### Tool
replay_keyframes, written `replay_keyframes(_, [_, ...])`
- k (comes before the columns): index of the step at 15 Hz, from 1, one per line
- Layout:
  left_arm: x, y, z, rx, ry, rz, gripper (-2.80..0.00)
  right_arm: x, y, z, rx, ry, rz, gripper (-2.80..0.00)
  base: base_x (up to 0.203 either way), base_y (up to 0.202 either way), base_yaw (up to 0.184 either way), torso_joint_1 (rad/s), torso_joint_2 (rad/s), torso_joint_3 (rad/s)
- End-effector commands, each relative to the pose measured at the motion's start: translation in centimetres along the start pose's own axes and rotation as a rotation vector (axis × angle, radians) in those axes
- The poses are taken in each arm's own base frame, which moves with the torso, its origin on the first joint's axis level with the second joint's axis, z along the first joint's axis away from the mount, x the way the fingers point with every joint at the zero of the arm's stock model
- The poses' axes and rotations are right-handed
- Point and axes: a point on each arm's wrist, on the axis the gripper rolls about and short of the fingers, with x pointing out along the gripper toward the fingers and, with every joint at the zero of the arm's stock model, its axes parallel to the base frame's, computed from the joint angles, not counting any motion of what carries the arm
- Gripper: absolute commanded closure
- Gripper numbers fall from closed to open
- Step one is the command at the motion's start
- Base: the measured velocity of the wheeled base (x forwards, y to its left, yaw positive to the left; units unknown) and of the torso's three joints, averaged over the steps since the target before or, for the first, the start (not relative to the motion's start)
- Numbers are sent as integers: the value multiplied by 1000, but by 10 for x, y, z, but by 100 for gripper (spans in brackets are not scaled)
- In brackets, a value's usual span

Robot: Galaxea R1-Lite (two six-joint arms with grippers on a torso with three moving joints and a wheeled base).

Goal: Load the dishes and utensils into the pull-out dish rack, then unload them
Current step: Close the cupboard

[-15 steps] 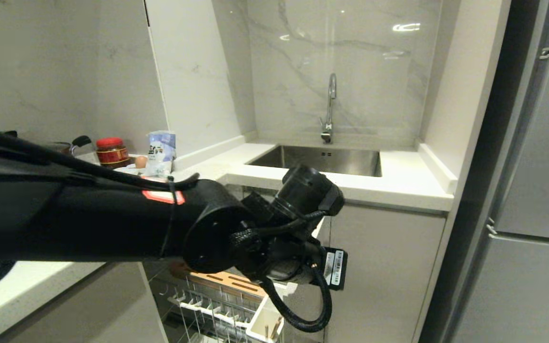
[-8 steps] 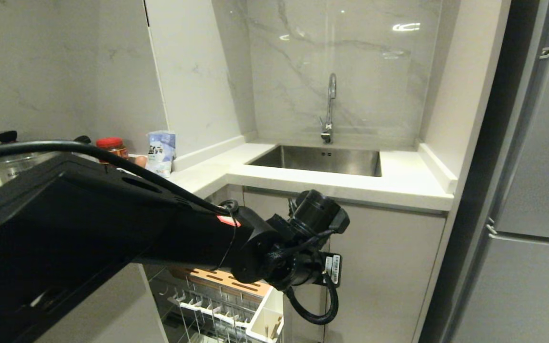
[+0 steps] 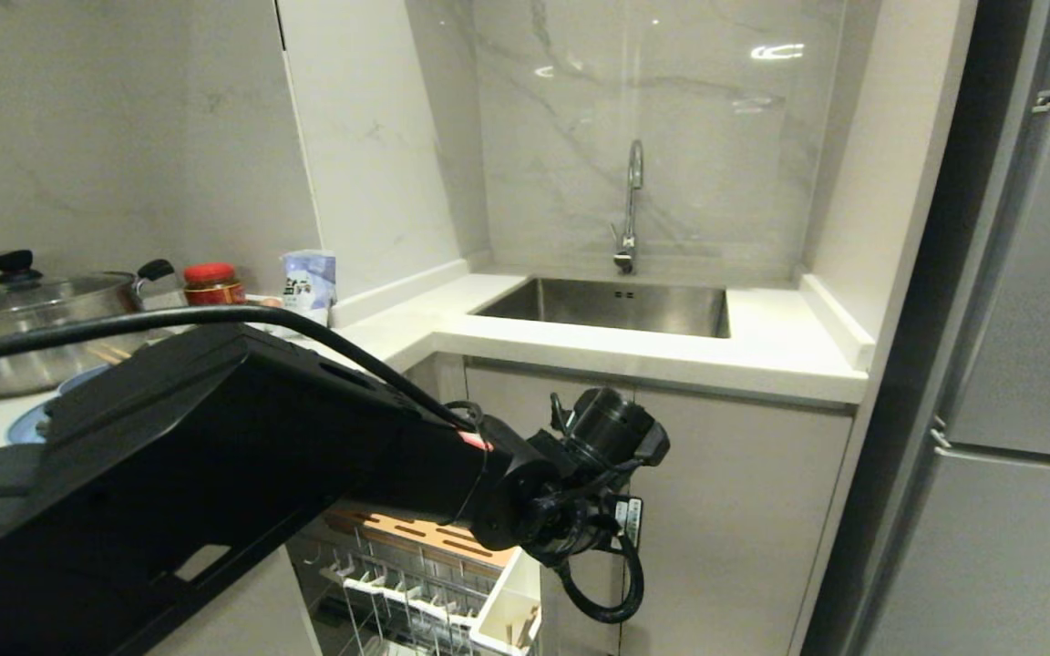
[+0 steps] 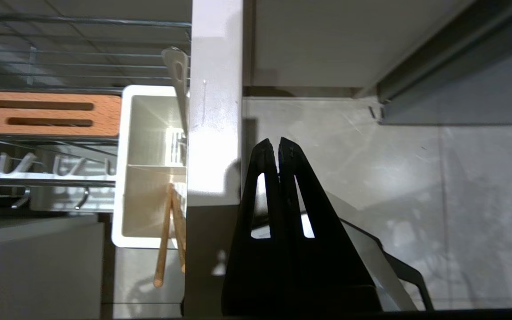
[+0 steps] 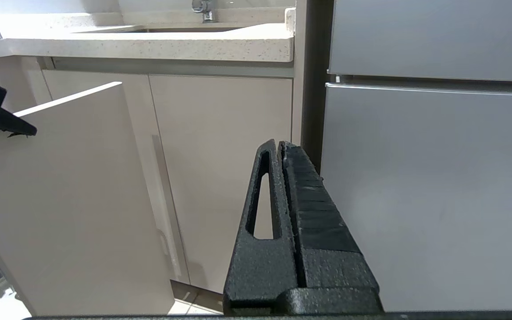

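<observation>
The pull-out dish rack (image 3: 416,583) stands drawn out under the counter, with its wooden bar (image 4: 42,113) and white caddy (image 4: 149,164). Wooden chopsticks (image 4: 166,235) and a silver spoon (image 4: 177,73) stand in the caddy. My left gripper (image 4: 277,144) is shut and empty, just outside the top edge of the rack's pale front (image 4: 214,133); its black fingers (image 5: 14,126) also show beside that front (image 5: 60,200) in the right wrist view. An edge of the light-blue plate (image 3: 33,421) shows on the counter behind my left arm. The bowl is hidden. My right gripper (image 5: 280,144) hangs shut and empty, parked low near the cabinets.
A steel pot (image 3: 24,319), a red-lidded jar (image 3: 212,282) and a packet (image 3: 309,282) stand on the left counter. The sink (image 3: 607,305) and tap (image 3: 632,210) are at the back. A grey fridge (image 5: 416,178) rises on the right.
My left arm has swung down and its wrist has sunk toward the top of the rack's front. The pot behind it has come into view.
</observation>
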Motion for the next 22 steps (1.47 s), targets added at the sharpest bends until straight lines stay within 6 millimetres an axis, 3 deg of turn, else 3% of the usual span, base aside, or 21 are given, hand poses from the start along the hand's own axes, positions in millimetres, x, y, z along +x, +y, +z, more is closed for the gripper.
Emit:
replay_keyframes(1, [2, 2, 1, 9, -18, 49, 0, 1, 0, -7, 0, 25, 1, 0, 0, 0, 0, 0, 0, 0])
replay_keyframes(6, [3, 8, 4, 33, -54, 138, 0, 1, 0, -7, 1, 25, 0, 0, 0, 0, 0, 0, 0, 0])
replay_keyframes(14, [22, 44, 9, 155, -45, 363, 0, 1, 0, -7, 1, 25, 0, 0, 0, 0, 0, 0, 0, 0])
replay_keyframes(22, [53, 118, 28, 174, -6, 620, 0, 1, 0, -7, 0, 25, 0, 0, 0, 0, 0, 0, 0, 0])
